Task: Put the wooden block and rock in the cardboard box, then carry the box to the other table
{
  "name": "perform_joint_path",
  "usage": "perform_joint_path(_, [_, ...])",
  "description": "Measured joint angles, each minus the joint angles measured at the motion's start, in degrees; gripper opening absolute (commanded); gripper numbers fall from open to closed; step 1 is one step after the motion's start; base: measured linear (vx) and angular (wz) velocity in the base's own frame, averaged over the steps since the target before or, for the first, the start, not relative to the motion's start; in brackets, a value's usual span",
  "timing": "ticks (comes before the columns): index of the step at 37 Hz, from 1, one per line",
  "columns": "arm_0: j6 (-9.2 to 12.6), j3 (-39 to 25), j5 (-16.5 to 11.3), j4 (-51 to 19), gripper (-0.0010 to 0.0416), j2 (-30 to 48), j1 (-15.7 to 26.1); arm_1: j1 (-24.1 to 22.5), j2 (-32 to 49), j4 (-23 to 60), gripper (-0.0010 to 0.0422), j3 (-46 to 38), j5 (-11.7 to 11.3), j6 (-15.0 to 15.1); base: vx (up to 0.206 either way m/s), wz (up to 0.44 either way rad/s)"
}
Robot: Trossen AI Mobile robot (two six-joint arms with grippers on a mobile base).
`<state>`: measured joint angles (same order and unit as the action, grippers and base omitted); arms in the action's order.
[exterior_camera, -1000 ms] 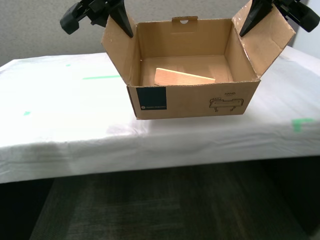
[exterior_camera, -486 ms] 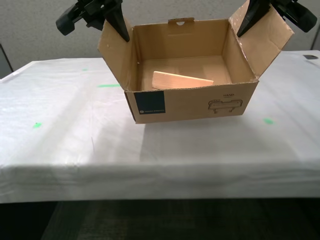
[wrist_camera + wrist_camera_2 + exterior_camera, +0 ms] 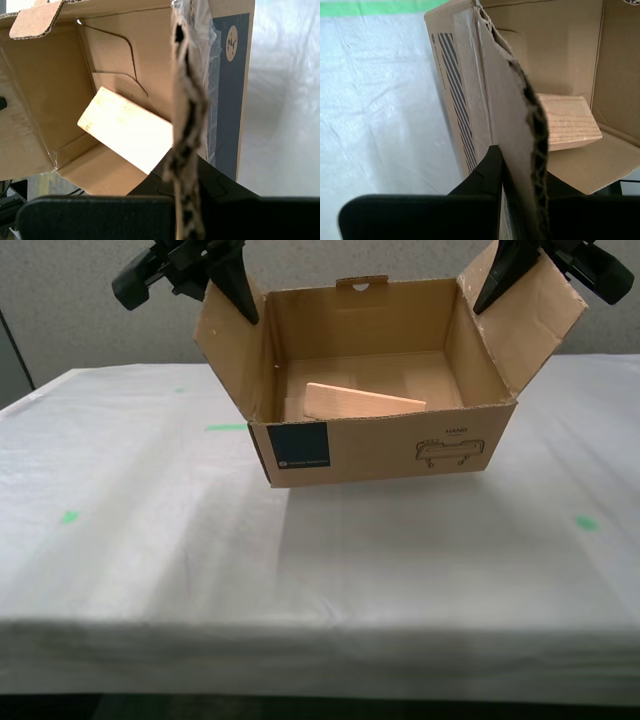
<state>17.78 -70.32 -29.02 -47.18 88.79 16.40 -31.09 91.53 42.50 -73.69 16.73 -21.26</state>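
1. Two grips carry the cardboard box [image 3: 385, 445] just over the other table [image 3: 150, 540] — one flap each keeps it level.
2. Inside lies the wooden block [image 3: 362, 402]; the rock is unseen.
3. My first gripper [image 3: 186, 172] pinches one flap, my second gripper [image 3: 522, 175] the opposite flap.

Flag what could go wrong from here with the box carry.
The cardboard box is held only by its side flaps, pinched by my first claw and my second claw; the flap edges look frayed, so one may tear or slip.
The wooden block lies loose and tilted inside; it could slide.
No rock shows in any view; it may be missing.
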Motion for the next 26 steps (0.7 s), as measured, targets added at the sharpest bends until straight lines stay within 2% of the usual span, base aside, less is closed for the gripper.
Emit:
perform_joint_path(9, [0.0,0.0,0.0,0.0,-0.0001,0.0,0.2,0.1,0.0,-0.8,-0.0001,0.0,0.0,0.1,0.133,-0.011])
perform_joint_path(12, [0.0,0.0,-0.1,-0.2,-0.0001,0.0,0.4,0.1,0.0,-0.8,-0.0001,0.0,0.0,-1.1,0.076,-0.012])
perform_joint_path(16, [0.0,0.0,-0.7,0.0,-0.0001,0.0,0.7,0.1,0.0,-1.0,-0.0001,0.0,-0.3,-1.5,0.035,-0.021])
perform_joint_path(26, [0.0,0.0,-1.1,0.8,-0.0001,0.0,0.9,0.5,0.0,-4.3,-0.0001,0.0,-2.4,-4.9,-0.009,-0.012])
